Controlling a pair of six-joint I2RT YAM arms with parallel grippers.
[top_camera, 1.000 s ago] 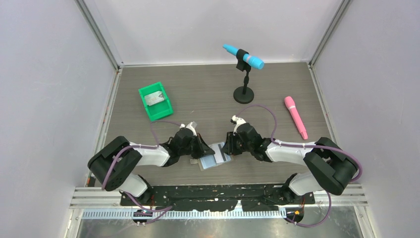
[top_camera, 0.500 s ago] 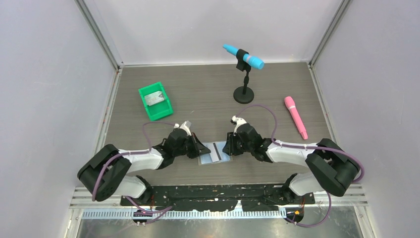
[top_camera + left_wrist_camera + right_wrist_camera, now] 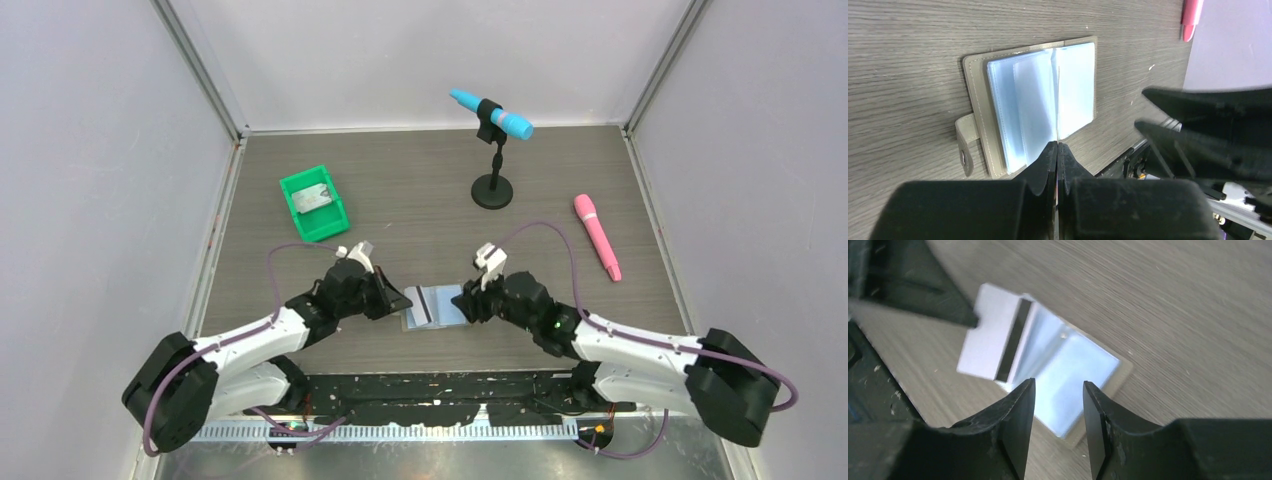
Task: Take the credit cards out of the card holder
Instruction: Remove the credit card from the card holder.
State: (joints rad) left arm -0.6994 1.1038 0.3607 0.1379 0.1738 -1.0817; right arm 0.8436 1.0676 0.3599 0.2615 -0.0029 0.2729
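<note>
Jaws of the left gripper point(image 3: 1057, 148) are pressed together on the long edge of one credit card point(image 3: 984, 344), white with a dark stripe, held on edge over the left half of the card holder point(image 3: 1003, 100). The holder lies open on the table point(image 3: 400, 190) between the arms, pale blue pockets up. The right gripper point(image 3: 1058, 402) is poised over its right half, fingers parted and empty. One card therefore looks free or nearly free. A flat grey piece in the green bin point(image 3: 325, 230) may be another. Whether any remain pocketed I cannot tell.
</note>
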